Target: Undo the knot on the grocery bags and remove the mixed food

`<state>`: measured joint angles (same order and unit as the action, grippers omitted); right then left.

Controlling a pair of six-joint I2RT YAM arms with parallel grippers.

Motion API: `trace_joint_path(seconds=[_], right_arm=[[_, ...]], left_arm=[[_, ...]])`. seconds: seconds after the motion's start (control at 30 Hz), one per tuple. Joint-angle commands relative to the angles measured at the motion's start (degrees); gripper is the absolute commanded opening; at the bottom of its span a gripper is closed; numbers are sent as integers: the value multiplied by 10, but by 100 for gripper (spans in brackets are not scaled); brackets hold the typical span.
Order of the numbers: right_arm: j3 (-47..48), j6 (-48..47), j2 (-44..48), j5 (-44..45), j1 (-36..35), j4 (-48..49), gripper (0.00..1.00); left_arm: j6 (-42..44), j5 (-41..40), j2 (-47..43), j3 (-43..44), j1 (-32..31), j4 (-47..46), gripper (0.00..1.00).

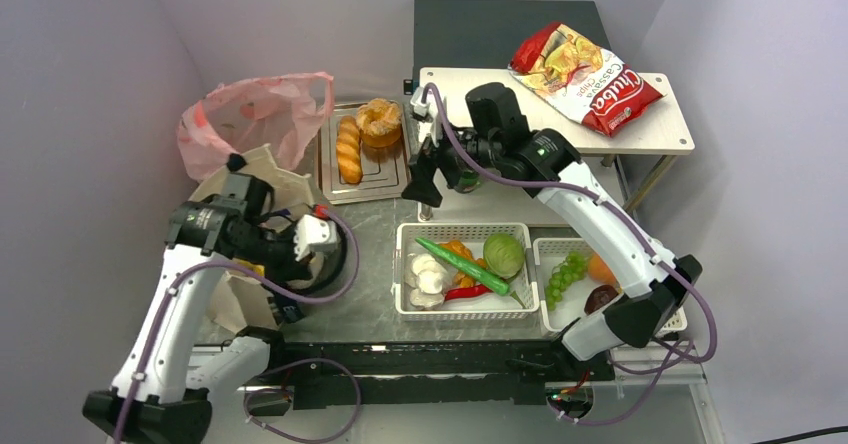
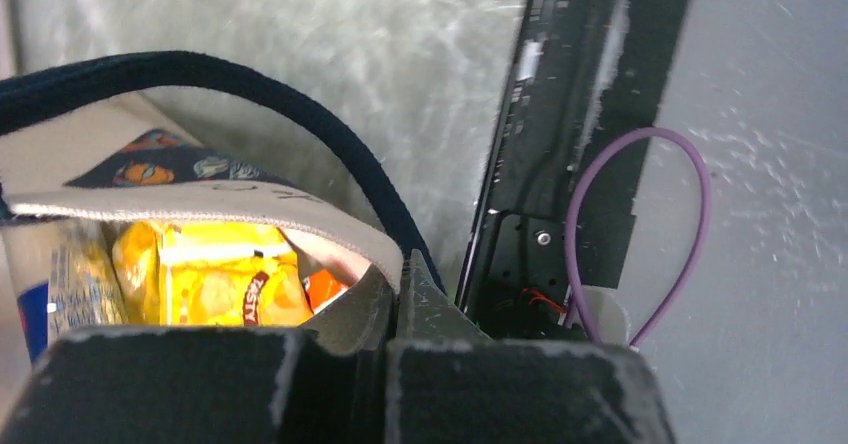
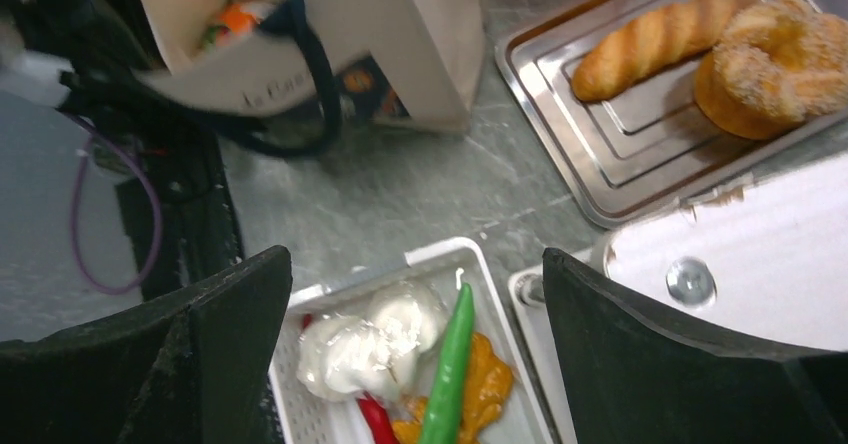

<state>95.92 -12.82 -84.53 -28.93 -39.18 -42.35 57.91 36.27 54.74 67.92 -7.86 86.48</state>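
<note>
The beige cloth tote with dark straps (image 3: pixel 430 24) stands left of the white slotted plastic basket (image 1: pixel 460 229), with a glossy yellow snack bag (image 2: pixel 210 284) inside it. The left gripper (image 2: pixel 390 309) has its fingers pressed together on the tote's hemmed rim.

The basket holds white garlic (image 1: pixel 425 274), a long smooth green vegetable (image 1: pixel 465 264) and a round green cabbage (image 1: pixel 503 254). Just right of it, a second white basket (image 1: pixel 560 243) holds green grapes (image 1: pixel 565 272) and a dark red fruit (image 1: pixel 600 297).

Beyond the basket, a ribbed steel tray (image 1: pixel 385 176) carries a sugared ring bun (image 1: pixel 380 122) and a baguette (image 1: pixel 348 149). The right gripper (image 3: pixel 415 259) hangs over the basket's far edge, fingers wide and empty.

The crinkled translucent pink plastic bag (image 1: pixel 260 119) sits beyond the basket, far to its left.
</note>
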Motion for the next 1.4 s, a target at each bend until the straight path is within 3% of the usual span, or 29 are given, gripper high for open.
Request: trace_joint_path(seconds=[0.0, 0.1, 0.2, 0.33, 0.43, 0.6, 0.7, 0.73, 0.9, 0.97, 1.1, 1.23, 1.37], right_arm=[[68, 42, -45, -12, 8, 74, 96], [103, 64, -76, -23, 1, 75, 96], [129, 69, -103, -20, -22, 82, 97], [158, 50, -146, 5, -78, 90, 98], [184, 33, -185, 34, -118, 99, 98], [246, 21, -265, 101, -156, 96, 98], [267, 10, -298, 152, -162, 85, 93], [273, 8, -306, 162, -161, 78, 88], [236, -8, -300, 165, -162, 58, 41], [185, -37, -270, 128, -161, 53, 36], [10, -104, -171, 96, -181, 75, 41], [-148, -132, -88, 102, -188, 114, 41], [-237, -121, -38, 108, -187, 156, 42]], left_arm=[[11, 74, 11, -13, -135, -38, 0], [17, 36, 9, -36, -210, -34, 7], [45, -7, -4, -49, -239, -4, 31], [39, -2, -40, -7, -246, 19, 59], [-9, 4, -56, 48, -246, 19, 67], [-126, -51, -106, 120, -223, -49, 69], [-195, -109, -143, 134, -177, -111, 64], [-210, -124, -150, 136, -163, -126, 61], [-268, -214, -172, 100, -95, -198, 51], [-277, -267, -182, 60, -79, -224, 49], [-256, -277, -175, -7, -57, -201, 49], [-126, -207, -182, -61, -47, -118, 42], [25, -135, -219, -106, -47, -6, 42]])
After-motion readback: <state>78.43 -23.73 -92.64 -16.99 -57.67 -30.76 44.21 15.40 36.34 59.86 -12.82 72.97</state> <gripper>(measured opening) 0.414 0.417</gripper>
